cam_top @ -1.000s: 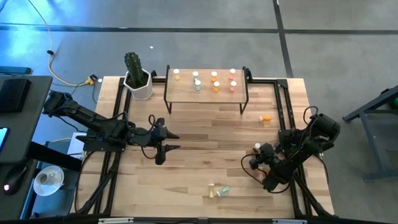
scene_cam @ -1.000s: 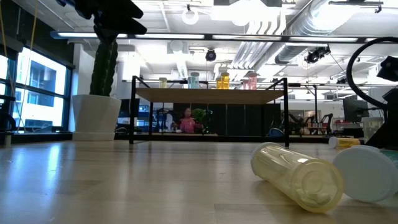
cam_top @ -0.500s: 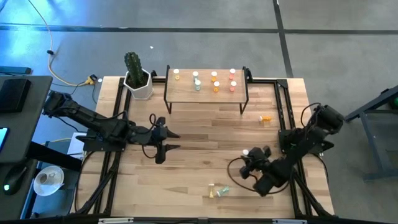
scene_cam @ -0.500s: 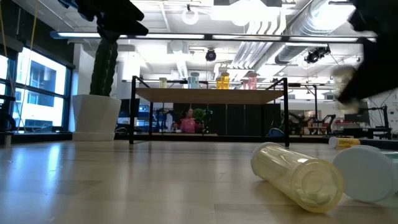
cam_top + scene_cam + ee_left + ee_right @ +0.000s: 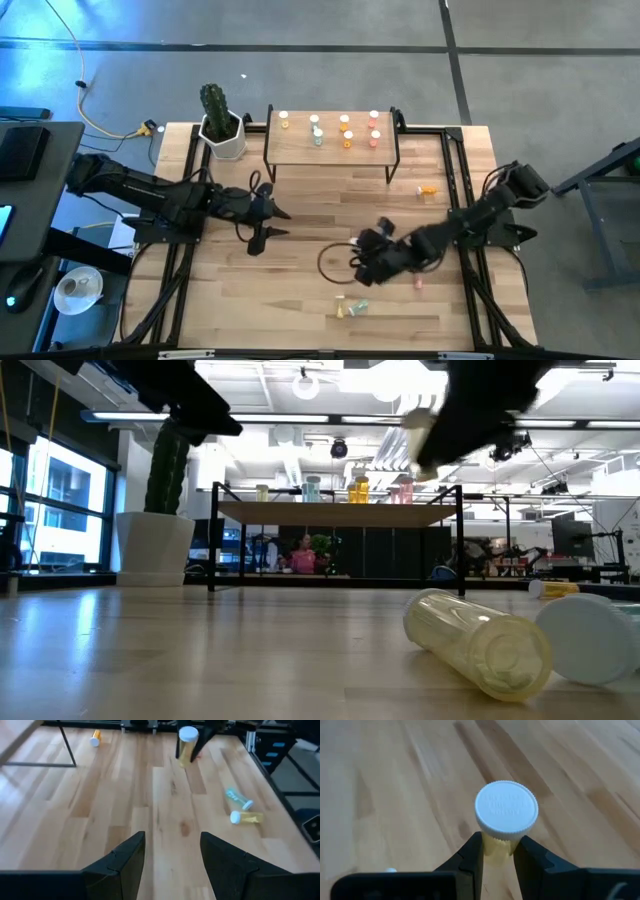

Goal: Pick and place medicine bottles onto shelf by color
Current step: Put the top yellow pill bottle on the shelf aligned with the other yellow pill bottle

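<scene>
My right gripper point(image 5: 365, 247) hangs over the table's middle, shut on a yellow medicine bottle point(image 5: 506, 810) with a white cap; the left wrist view shows that bottle point(image 5: 186, 747) in the air. My left gripper point(image 5: 268, 226) stands open and empty at the table's left. The shelf point(image 5: 331, 152) stands on its black legs at the far edge with several bottles on top. On the table lie an orange bottle point(image 5: 427, 190), a pink one point(image 5: 419, 283), and a yellow point(image 5: 344, 309) and a green one point(image 5: 360, 304) near the front edge. My right gripper pinches the bottle's yellow body point(image 5: 498, 846) just under the white cap, between its two fingers. The fingers slant down from the table's right side. The bottle is lifted clear of the table, cap up and a little tilted.
A cactus in a white pot point(image 5: 223, 128) stands at the far left beside the shelf. Black frame rails point(image 5: 455, 190) run along the table's left and right sides. Bare wood lies between the two grippers and the shelf.
My right gripper has risen and swung from the table's right edge toward its middle, rolling its wrist, with the yellow bottle lifted clear in its shut fingers. My left gripper has turned slightly toward the far edge and stays open.
</scene>
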`<state>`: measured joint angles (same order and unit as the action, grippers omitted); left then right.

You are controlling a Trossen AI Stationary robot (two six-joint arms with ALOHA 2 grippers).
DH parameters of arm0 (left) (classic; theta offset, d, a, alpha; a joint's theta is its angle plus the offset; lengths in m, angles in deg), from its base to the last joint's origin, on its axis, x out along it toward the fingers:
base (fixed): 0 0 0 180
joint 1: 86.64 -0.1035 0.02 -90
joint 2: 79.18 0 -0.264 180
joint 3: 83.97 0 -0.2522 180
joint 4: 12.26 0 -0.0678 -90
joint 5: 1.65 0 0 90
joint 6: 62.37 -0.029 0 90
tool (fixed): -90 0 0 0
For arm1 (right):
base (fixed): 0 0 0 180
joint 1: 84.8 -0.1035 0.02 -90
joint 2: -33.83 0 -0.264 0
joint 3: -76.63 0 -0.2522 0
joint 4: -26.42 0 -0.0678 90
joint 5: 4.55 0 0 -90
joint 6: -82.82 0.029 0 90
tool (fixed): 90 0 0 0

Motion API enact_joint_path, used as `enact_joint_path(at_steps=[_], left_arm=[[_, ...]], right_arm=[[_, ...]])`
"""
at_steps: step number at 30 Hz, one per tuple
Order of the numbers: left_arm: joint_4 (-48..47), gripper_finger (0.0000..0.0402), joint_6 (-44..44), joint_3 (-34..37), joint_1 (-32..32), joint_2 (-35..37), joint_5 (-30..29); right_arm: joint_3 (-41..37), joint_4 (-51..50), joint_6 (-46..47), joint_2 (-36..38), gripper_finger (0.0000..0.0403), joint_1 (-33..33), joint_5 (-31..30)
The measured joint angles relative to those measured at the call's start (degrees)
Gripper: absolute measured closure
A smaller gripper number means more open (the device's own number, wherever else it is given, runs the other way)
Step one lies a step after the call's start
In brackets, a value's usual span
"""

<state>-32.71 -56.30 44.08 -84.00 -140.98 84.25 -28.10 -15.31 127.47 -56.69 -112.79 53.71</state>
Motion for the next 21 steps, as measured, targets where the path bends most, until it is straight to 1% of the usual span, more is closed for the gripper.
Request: enact_joint_path(at_steps=[4,10,16,21], left_arm=[[0.3,0.0222,-4.9,0.0,-2.3,0.0,0.4],[3.4,0.0222,-11.0,0.0,-5.5,0.0,0.4],[8.4,0.0222,-11.2,0.0,-7.7,0.0,0.3],[9.8,0.0222,-9.5,-0.3,-9.1,0.0,0.5]], right_arm=[[0.1,7.5,-10.4,0.0,0.0332,5.7,7.0],[0.1,15.8,-21.5,0.0,0.0332,13.9,16.8],[0.1,21.1,-29.7,-0.4,0.0332,20.6,24.8],[0.1,25.8,-35.0,-2.5,0.0332,24.3,31.2]])
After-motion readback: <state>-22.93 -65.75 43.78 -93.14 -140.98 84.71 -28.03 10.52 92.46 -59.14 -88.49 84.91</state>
